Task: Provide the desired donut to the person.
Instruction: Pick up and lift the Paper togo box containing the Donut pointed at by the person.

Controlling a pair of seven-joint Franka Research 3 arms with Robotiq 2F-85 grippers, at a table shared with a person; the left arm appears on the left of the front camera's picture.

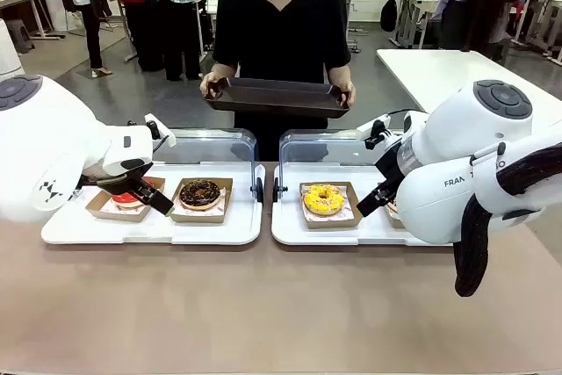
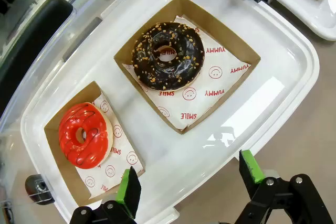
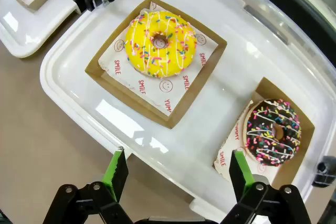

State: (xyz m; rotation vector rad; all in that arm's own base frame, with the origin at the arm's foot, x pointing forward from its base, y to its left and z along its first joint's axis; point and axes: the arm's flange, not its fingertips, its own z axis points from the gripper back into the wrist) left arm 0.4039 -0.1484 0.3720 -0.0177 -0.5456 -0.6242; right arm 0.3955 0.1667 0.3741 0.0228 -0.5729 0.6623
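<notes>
Front view, person (image 1: pixel 281 32) holding tray (image 1: pixel 277 97) lengthwise across, left fingers (image 2: pixel 128 186) wide, right fingers (image 3: pixel 116 172) wide

Left claw (image 2: pixel 189 176) spread wide; right claw (image 3: pixel 177 169) spread wide.

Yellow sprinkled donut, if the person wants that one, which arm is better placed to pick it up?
Probably right. The right gripper hangs open over the tray holding the yellow donut, just to the right of it. The left gripper is over the other tray, by the red donut and chocolate donut.
</notes>
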